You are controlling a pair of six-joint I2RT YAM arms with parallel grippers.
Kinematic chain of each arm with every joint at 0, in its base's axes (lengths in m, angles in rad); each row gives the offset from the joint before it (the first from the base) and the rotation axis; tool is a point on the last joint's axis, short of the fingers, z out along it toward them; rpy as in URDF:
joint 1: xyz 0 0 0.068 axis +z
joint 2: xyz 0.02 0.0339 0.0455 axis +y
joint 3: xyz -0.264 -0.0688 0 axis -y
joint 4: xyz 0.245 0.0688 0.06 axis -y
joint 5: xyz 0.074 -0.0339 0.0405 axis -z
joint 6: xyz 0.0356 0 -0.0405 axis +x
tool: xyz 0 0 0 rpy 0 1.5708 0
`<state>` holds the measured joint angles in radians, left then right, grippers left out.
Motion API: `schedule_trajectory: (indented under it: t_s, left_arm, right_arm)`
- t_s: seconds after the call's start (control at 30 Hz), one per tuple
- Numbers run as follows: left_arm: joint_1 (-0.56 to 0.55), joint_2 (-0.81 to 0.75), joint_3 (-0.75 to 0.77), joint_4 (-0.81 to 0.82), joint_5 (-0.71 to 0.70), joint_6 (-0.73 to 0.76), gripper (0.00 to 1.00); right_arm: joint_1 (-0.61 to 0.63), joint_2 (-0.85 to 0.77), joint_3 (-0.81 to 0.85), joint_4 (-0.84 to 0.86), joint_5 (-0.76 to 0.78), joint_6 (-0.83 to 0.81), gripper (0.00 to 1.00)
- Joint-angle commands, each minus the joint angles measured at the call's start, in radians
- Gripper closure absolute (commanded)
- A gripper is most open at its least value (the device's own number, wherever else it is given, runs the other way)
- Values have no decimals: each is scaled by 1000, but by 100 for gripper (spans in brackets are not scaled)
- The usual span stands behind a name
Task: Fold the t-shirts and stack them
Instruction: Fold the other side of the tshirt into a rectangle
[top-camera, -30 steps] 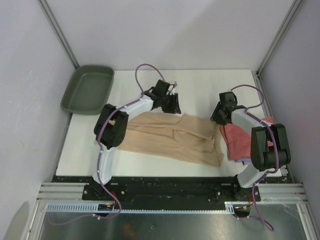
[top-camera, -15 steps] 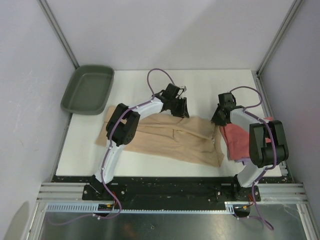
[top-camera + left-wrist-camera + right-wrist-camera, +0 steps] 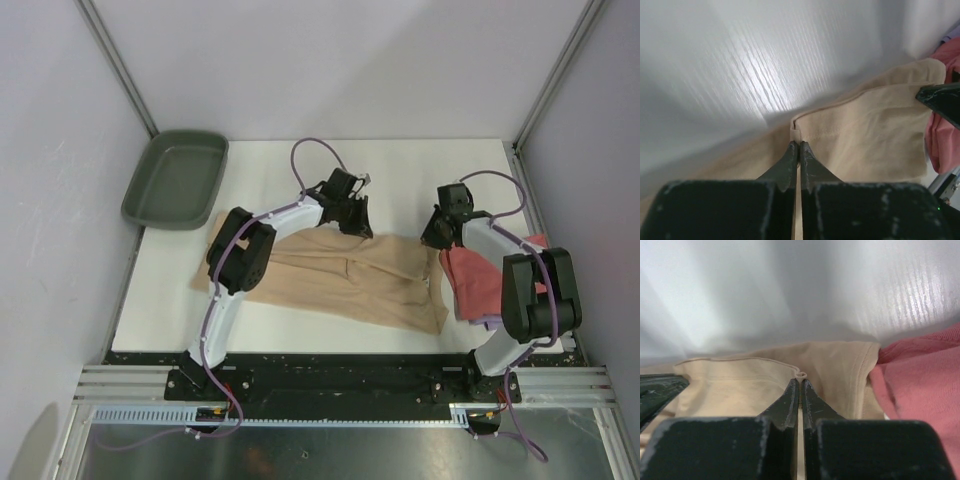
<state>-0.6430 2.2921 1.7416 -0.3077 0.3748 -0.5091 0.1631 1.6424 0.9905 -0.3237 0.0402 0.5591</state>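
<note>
2 arms, the left arm (image 3: 222, 310) and right arm (image 3: 488, 238), have white links between bulky black joint housings. A thin lavender cable (image 3: 312, 146) loops along each. The left hand (image 3: 799, 146) and right hand (image 3: 800, 382) have black tapered fingers, pale-scuffed behind.

White bench (image 3: 420, 175): tan t-shirt (image 3: 380, 285) spread at centre; coral-red t-shirt (image 3: 475, 280) at right; green tray (image 3: 175, 185) at upper left.
</note>
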Motion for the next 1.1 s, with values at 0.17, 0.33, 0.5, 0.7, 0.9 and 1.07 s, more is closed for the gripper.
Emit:
schedule_trajectory:
  t_s: [0.17,0.33,0.5,0.7,0.9,1.07]
  left_arm:
    - [-27,-241,-164,60,4,-9,100]
    - [-45,-322,-278,78,-28,-17,100]
    - [-74,-387,-386,101,-34,-21,100]
    - [-104,-431,-478,121,-36,-25,100]
    - [-112,-470,-547,126,-47,-27,99]
    - [-113,-505,-589,128,-65,-22,98]
  right_arm:
    - [52,-174,28,-96,-2,26,100]
    - [105,-253,-16,-141,0,43,100]
    - [131,-360,-109,-162,-25,71,100]
    - [168,-475,-209,-205,-28,103,100]
    - [220,-568,-312,-222,-59,152,100]
    - [271,-609,-363,-221,-68,198,100]
